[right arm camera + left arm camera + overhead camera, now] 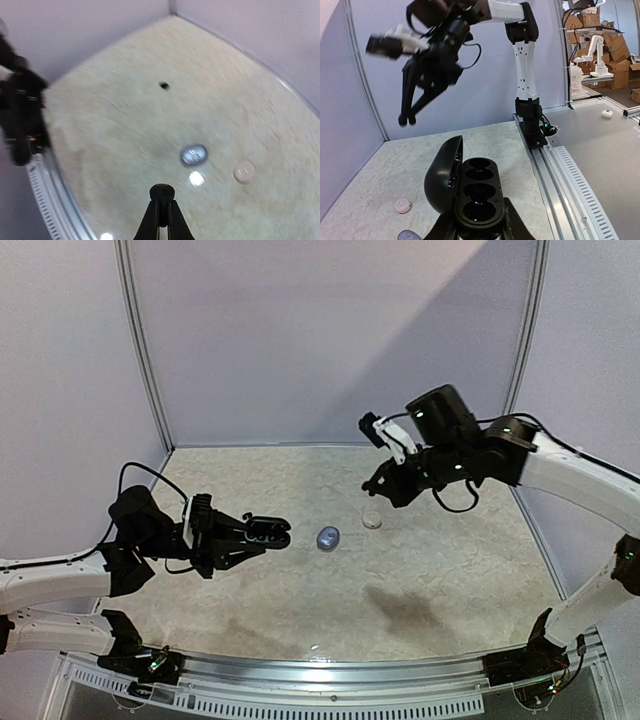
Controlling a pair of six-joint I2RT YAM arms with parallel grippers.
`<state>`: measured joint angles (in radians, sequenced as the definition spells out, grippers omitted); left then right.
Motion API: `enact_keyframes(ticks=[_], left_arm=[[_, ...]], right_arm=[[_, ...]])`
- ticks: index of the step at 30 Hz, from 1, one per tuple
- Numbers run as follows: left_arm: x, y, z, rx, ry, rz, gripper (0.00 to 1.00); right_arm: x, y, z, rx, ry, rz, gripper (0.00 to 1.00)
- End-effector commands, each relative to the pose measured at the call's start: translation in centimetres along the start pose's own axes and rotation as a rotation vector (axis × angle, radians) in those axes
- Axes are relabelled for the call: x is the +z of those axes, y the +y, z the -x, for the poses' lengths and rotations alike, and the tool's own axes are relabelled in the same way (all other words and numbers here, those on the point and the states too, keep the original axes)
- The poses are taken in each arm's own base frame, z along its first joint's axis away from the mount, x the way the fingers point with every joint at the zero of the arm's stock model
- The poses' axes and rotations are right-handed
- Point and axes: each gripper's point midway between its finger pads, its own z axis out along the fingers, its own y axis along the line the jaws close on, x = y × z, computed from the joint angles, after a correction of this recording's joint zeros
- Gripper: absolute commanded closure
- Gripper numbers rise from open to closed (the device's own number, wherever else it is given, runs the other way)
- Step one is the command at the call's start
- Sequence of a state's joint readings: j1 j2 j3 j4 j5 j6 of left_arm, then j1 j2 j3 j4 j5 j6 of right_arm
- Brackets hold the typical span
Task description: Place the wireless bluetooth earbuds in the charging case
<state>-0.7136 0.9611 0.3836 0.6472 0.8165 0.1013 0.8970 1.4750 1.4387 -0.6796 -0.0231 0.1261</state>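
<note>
My left gripper (pixel 262 533) (pixel 479 222) is shut on the black charging case (pixel 479 192), holding it above the table with the lid swung open to the left. Its dark wells look empty. My right gripper (pixel 374 487) (pixel 161 200) hangs in the air above the table's middle, shut on a small black earbud (pixel 162 191) at its fingertips. A silvery-grey object (pixel 328 537) (pixel 193 155) and a white one (pixel 372 520) (pixel 245 171) lie on the table between the arms. The white object (pixel 402 205) also shows left of the case.
A small dark speck (pixel 163 86) lies farther out on the beige tabletop (pixel 300 590). Pale walls enclose the back and sides. The right arm (pixel 520 55) rises from its base on the metal rail (pixel 555 170) at the table's near edge.
</note>
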Motion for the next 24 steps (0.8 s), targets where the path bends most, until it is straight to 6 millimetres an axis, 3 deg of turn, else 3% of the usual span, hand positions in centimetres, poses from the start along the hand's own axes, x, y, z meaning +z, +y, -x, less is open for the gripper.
enact_keyframes(ticks=[1, 4, 5, 10, 18, 24], left_arm=[[0.5, -0.6, 1.4, 0.01, -0.022, -0.057, 1.0], [0.6, -1.1, 1.8, 0.05, -0.022, -0.09, 1.0], [0.6, -1.3, 1.9, 0.067, -0.022, -0.104, 1.0], [0.6, -2.2, 2.4, 0.126, -0.021, -0.147, 1.0], [0.2, -3.6, 1.8, 0.263, 0.019, -0.19, 1.0], [0.2, -3.7, 2.1, 0.226, 0.01, -0.185, 1.0]], right_arm=[[-5.6, 8.5, 4.8, -0.196, -0.28, 0.34, 1.0], [-7.8, 13.0, 5.2, -0.345, -0.324, 0.422, 1.0], [-8.1, 13.7, 5.4, -0.382, -0.324, 0.426, 1.0], [-7.5, 18.4, 4.6, -0.535, -0.257, 0.482, 1.0], [-7.5, 21.4, 4.2, -0.626, -0.259, 0.499, 1.0], [-7.7, 22.8, 3.2, -0.652, -0.224, 0.516, 1.0]])
